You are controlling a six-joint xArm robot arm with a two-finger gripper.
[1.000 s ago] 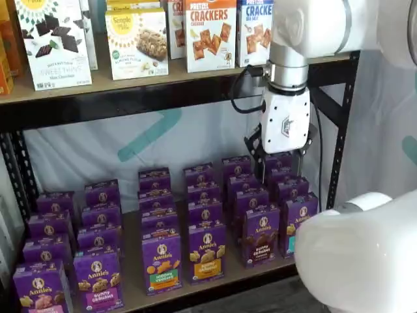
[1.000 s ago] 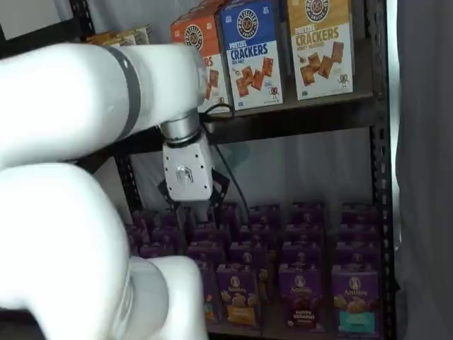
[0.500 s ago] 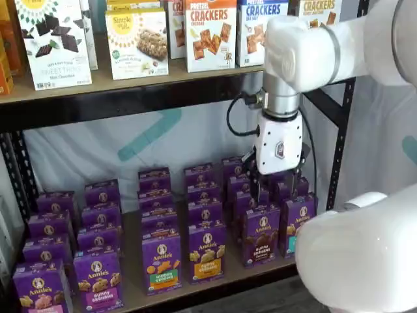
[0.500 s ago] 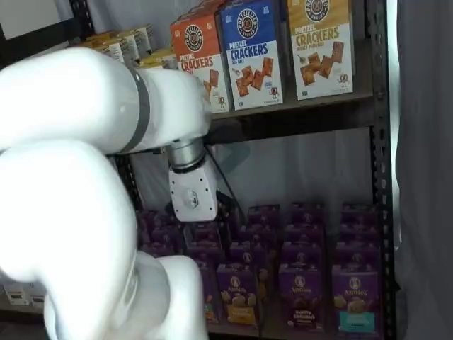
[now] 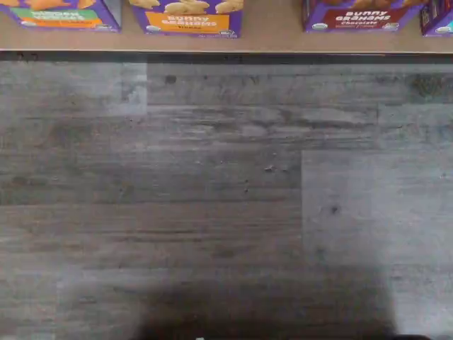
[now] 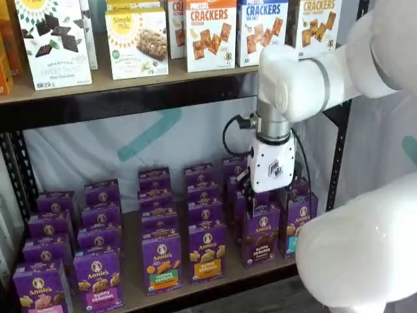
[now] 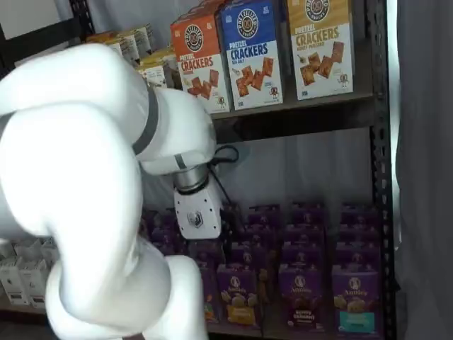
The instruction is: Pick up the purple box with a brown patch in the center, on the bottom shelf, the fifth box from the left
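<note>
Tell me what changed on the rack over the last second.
The hand came down from above the back rows towards the front of the purple box's column on the bottom shelf, drifting slightly left in a shelf view. Its fingers are hidden now, so no grasp is visible. The boxes on both levels stayed in place.

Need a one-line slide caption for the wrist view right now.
Wrist camera looks down on grey plank floor, with Annie's Bunny Grahams chocolate box at the shelf edge.

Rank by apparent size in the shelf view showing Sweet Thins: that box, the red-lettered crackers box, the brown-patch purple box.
Sweet Thins box, crackers box, purple box. The top edge crops the first two.
</note>
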